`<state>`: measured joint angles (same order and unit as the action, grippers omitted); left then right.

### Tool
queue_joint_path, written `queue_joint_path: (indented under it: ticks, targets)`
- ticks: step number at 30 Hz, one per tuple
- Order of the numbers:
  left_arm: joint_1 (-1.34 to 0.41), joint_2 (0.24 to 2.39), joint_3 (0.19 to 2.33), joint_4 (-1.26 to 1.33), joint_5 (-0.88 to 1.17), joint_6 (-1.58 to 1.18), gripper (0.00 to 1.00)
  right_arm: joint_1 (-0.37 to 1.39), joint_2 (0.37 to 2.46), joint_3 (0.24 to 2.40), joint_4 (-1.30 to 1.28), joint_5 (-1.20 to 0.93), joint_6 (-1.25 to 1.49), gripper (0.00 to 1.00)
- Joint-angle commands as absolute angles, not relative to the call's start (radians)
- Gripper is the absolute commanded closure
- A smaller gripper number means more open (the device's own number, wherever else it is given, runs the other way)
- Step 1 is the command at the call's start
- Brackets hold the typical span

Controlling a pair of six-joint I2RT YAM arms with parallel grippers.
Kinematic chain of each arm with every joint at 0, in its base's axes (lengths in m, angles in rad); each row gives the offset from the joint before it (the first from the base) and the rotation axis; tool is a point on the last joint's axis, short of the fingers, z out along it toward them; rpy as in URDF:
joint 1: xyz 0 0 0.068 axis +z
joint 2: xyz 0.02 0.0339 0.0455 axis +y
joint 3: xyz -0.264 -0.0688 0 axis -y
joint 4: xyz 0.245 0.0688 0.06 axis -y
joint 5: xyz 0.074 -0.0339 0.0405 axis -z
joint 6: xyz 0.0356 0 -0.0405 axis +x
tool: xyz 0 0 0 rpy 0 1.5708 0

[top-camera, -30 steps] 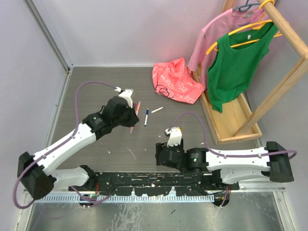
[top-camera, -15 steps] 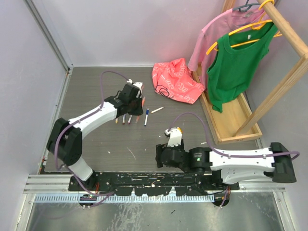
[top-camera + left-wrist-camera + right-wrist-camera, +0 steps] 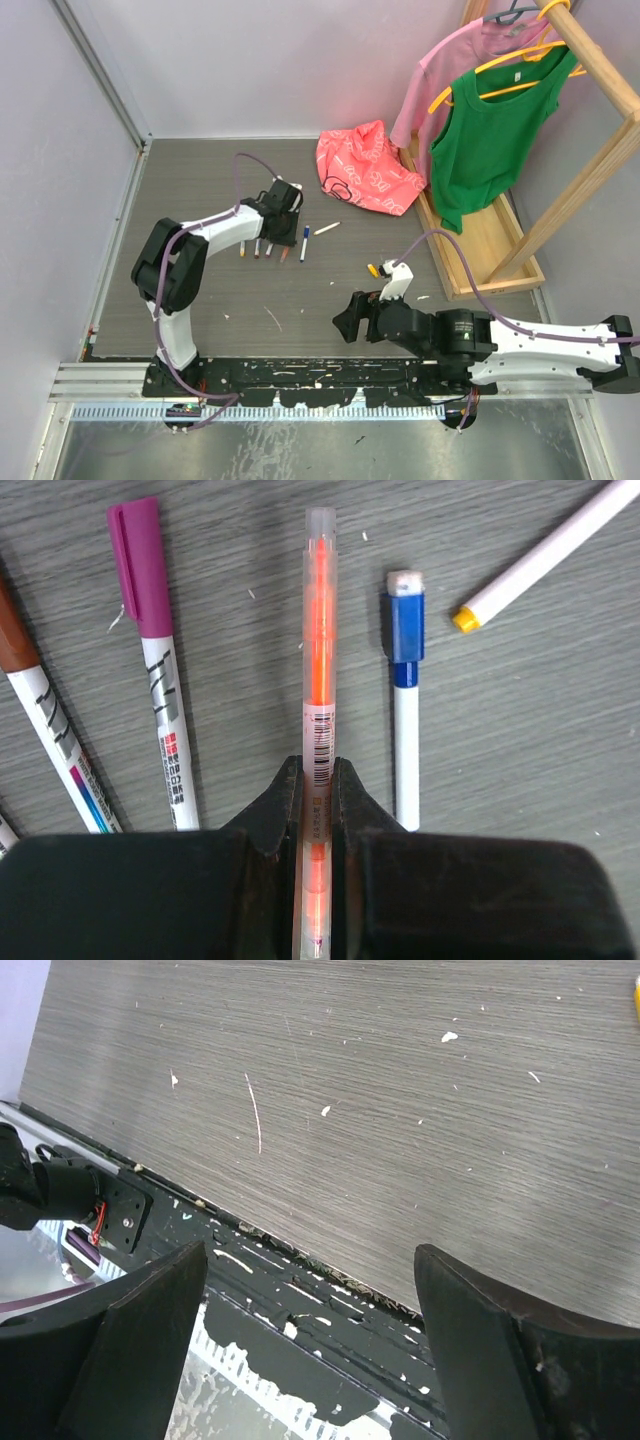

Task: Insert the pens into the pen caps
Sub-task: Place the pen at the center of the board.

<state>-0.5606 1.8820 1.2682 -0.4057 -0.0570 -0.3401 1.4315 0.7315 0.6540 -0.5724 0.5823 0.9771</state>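
Right gripper (image 3: 348, 318) is nearest, well above the front edge of the table (image 3: 200, 290) at 6 o'clock. Jaws are spread wide with nothing between them. Its wrist view shows bare wood grain and the table's front edge with the black rail below it.

Yellow cap (image 3: 373, 268) lies loose just past it, about 1 o'clock from the right gripper. It's not on any pen.

Further out is the pen row at mid-table. In the left wrist view, from 9 to 3 o'clock: brown pen (image 3: 25, 695), purple pen (image 3: 150, 670), orange pen (image 3: 320, 630), blue pen (image 3: 405, 680). Brown, purple and blue each show a matching cap seated. The orange pen has a clear cap over its tip, so I read it as capped too. Yellow pen (image 3: 540, 550) lies at 2 o'clock from the blue pen, tip bare, apart from the row.

Left gripper (image 3: 318, 775) is clamped tight on the orange pen's barrel at the barcode label. The pen is lined up with the row. Can't tell if it's touching the table.

End pen (image 3: 243, 247) sits at the row's 9 o'clock end, too small to read its cap state.

Bag (image 3: 365, 170) is at 1 o'clock beyond the pens, not involved.

Status, my read: mostly done. Left to do: release the orange pen, then mate the yellow pen with the yellow cap. Those two are well apart, so one arm fetches each.
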Motion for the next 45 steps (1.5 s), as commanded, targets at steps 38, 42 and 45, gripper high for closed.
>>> queue_joint_path:
  ticks: [38,42,45]
  targets:
    - [-0.530,1.945,1.336,-0.453,-0.121,-0.369,0.73,1.430,0.751,0.660,-0.614,0.610,1.029,0.05]
    - [-0.525,1.920,1.352,-0.464,-0.120,-0.367,0.72,1.430,0.755,0.666,-0.614,0.606,1.029,0.05]
    - [-0.525,1.885,1.382,-0.487,-0.117,-0.359,0.72,1.430,0.751,0.675,-0.614,0.614,1.025,0.05]
